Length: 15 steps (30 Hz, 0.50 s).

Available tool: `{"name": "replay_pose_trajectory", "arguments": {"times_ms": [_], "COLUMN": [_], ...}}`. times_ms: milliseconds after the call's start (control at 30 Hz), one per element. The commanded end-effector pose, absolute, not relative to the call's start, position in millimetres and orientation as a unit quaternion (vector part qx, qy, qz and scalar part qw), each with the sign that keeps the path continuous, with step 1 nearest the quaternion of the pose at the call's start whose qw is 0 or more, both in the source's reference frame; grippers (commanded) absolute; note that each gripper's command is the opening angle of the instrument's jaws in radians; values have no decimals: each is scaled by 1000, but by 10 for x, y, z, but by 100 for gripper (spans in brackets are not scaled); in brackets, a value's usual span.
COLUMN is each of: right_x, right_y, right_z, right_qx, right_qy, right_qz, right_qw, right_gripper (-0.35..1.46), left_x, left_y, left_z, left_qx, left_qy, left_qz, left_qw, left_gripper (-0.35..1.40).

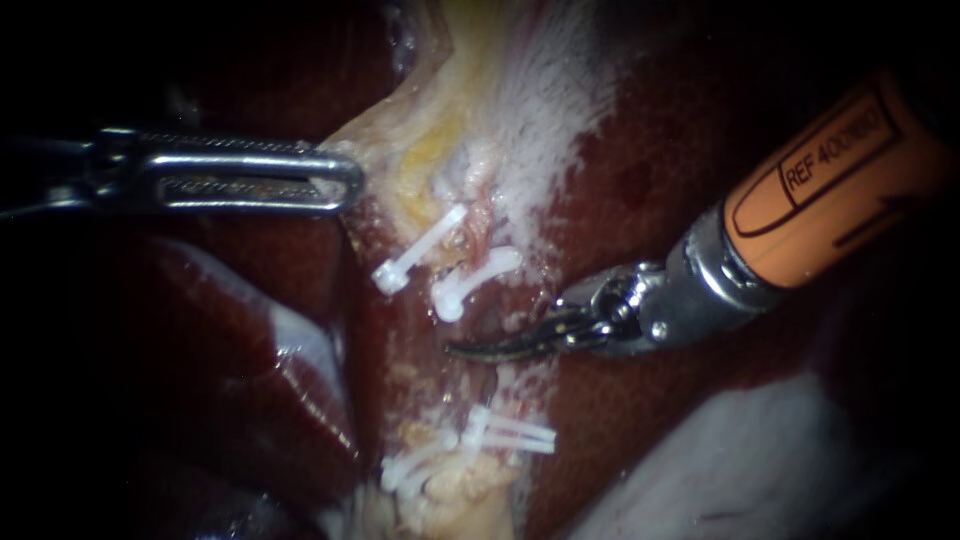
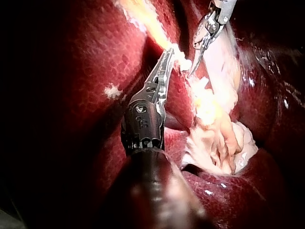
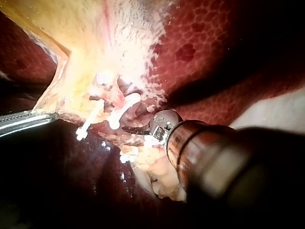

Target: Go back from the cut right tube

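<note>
Since the right tube (image 1: 483, 243) looks cut through between the clips (image 1: 475, 275), only backing off's left: my right instrument (image 1: 480, 348), blades together, sits at the gap.

Endoscope view: shone brightest on pale tissue (image 1: 520, 110) at centre, sank to near-black at corners and left edge | glared off metal of left instrument (image 1: 345, 182) and wet liver (image 1: 300, 340) | right wrist view: cast deep shadow past right instrument (image 3: 128, 125) across liver | left wrist view: burned out yellow tissue, kept near shaft dim
</note>
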<state>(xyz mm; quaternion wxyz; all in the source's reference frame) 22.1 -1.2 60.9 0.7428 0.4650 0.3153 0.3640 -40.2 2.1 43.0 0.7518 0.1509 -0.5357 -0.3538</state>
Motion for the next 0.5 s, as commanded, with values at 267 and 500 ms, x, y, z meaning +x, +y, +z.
{"name": "replay_pose_trajectory", "arguments": {"times_ms": [267,500], "right_x": [220,219], "right_y": [-12,-13], "right_z": [609,609], "right_qx": [464,463], "right_qy": [317,319], "right_qz": [362,359], "right_qw": [743,745], "right_gripper": [-1,17], "left_x": [-401,-400], "left_y": [21,21], "left_z": [431,432], "left_qx": [151,151], "left_qy": [-536,-536], "left_qz": [-354,-353], "left_qw": [752,752], "left_gripper": [-25,-25]}}
